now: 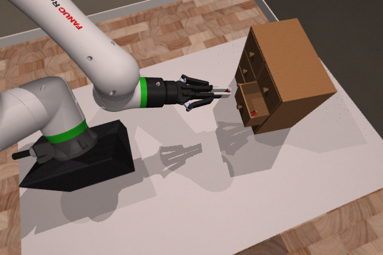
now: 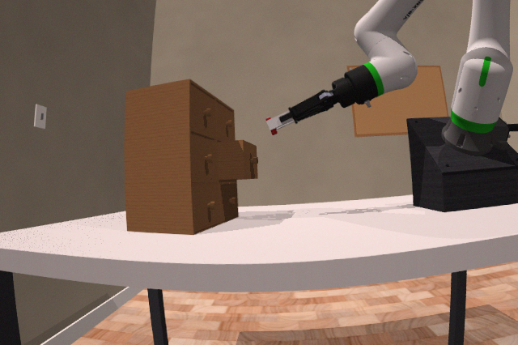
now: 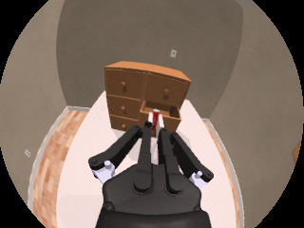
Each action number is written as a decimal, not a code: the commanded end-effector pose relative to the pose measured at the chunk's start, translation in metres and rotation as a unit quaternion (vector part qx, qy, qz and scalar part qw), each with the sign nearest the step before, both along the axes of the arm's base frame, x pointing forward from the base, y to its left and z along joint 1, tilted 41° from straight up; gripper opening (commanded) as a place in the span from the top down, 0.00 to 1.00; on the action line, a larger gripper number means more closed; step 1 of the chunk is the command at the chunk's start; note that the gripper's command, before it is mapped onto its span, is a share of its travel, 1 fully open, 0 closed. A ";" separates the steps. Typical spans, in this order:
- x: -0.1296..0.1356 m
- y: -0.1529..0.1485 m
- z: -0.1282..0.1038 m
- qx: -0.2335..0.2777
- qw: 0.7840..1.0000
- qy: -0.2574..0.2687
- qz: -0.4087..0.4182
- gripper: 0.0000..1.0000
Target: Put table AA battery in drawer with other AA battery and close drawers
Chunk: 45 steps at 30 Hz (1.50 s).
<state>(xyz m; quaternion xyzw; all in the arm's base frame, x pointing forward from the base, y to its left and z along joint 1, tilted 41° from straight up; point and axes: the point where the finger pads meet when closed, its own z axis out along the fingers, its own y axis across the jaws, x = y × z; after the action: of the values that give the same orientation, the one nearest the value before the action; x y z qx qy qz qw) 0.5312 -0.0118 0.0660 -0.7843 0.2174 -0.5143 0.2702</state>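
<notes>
My gripper [image 1: 224,91] is shut on the AA battery [image 1: 228,90], a small red cylinder; it also shows in the side view [image 2: 272,124] and the wrist view [image 3: 155,117]. The gripper reaches almost level, high above the table, and points at the wooden chest [image 1: 281,75]. One middle-row drawer [image 1: 252,102] stands pulled out. A second red AA battery [image 1: 253,112] lies inside it. The held battery is a short way in front of and above that open drawer [image 2: 244,159]. The other drawers look pushed in.
The arm's black base [image 1: 80,159] stands at the table's left. The chest [image 2: 176,157] stands near the table's far right corner, close to the dark wall. A brown board [image 2: 397,100] hangs on the wall behind the arm.
</notes>
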 end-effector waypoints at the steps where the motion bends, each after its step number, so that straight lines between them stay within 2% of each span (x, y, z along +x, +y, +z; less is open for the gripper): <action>1: 0.020 -0.001 -0.001 0.000 1.000 0.000 0.000 0.94; 20: 0.084 -0.002 -0.006 0.000 1.000 0.000 0.000 0.94; 32: 0.100 -0.003 -0.007 0.000 1.000 0.000 0.000 0.94; 45: 0.102 -0.003 -0.008 0.000 1.000 0.000 0.000 0.94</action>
<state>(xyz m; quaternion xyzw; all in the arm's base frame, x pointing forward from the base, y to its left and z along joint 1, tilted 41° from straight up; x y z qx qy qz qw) 0.6335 -0.0144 0.0584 -0.7842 0.2175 -0.5145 0.2701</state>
